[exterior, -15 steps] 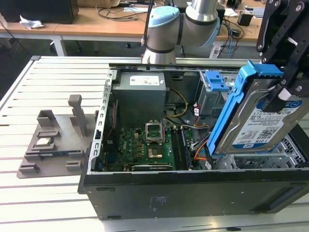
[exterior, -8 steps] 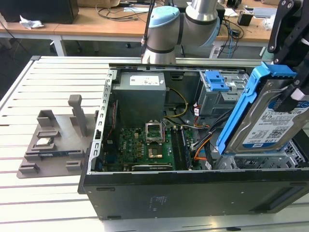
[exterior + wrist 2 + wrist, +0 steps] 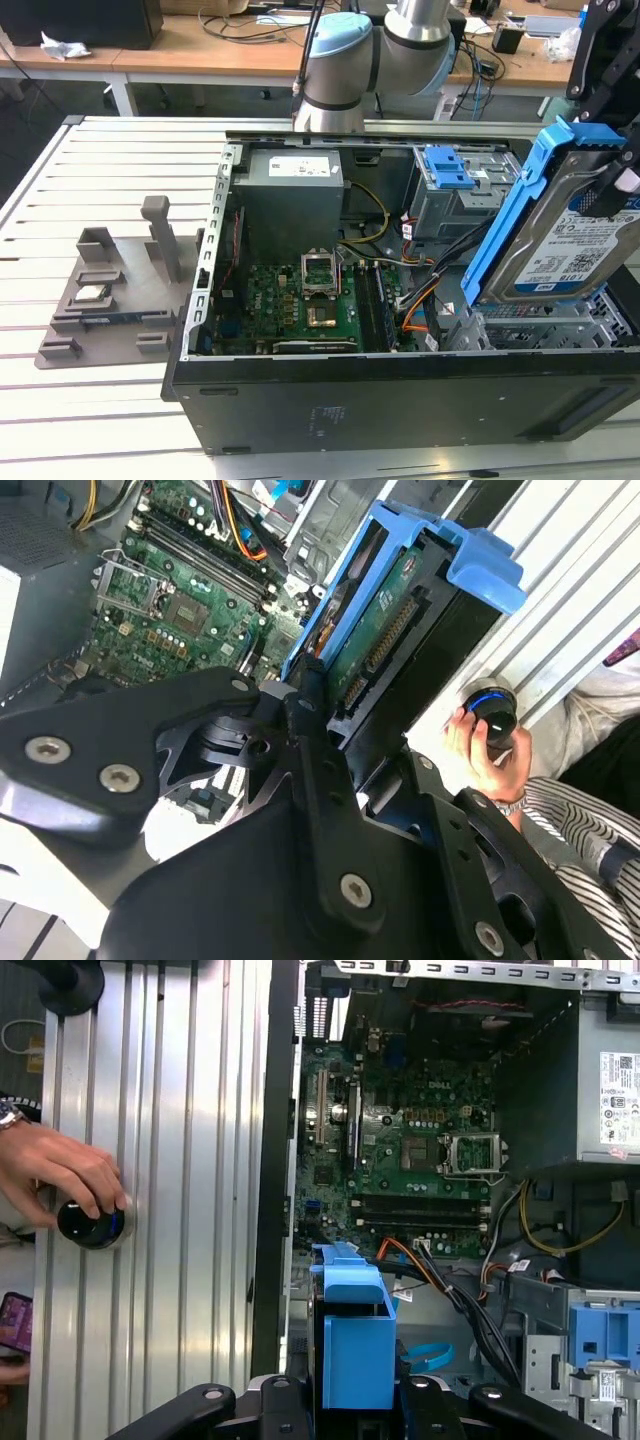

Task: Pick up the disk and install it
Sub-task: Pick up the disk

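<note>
The disk (image 3: pixel 565 250), a silver drive with a blue-and-white label in a blue plastic carrier, hangs tilted on edge over the open computer case (image 3: pixel 400 400), at the exterior view's right. My gripper (image 3: pixel 618 185) is shut on its upper end. In the second wrist view the black fingers (image 3: pixel 310 715) clamp the disk (image 3: pixel 385 620), whose connector edge faces the camera. The first wrist view has the carrier's blue end (image 3: pixel 350 1340) between the finger bases, above the case's cables. A grey drive cage (image 3: pixel 455 205) with a blue latch panel stands just beyond the disk.
The motherboard (image 3: pixel 310 300) and grey power supply (image 3: pixel 295 195) lie open inside the case. A grey fixture (image 3: pixel 110 290) holding a small silver chip sits on the slatted table at the exterior view's left. A person's hand (image 3: pixel 60 1175) rests on a black knob (image 3: pixel 90 1225) beside the case.
</note>
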`<state>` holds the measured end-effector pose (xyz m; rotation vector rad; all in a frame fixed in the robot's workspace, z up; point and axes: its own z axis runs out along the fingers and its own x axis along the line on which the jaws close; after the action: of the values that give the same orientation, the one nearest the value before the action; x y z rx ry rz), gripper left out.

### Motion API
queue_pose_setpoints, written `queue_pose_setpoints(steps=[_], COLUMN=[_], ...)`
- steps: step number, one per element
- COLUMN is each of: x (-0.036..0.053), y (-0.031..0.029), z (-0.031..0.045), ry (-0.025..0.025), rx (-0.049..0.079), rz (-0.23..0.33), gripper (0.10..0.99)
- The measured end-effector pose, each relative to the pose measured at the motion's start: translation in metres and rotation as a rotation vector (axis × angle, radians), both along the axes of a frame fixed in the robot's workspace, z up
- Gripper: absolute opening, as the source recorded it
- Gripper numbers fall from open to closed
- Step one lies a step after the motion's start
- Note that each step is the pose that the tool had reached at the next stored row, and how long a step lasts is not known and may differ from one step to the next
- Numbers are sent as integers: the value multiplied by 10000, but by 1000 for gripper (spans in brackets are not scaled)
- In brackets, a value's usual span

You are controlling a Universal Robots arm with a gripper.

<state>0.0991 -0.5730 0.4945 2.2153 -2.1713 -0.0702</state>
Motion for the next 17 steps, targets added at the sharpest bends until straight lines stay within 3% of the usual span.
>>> queue_pose_setpoints(steps=[7, 17], x=[1, 12], y=[0, 0], z=[-8, -80], ry=[0, 1], rx=[1, -1], rz=[1, 1], gripper=[361, 361])
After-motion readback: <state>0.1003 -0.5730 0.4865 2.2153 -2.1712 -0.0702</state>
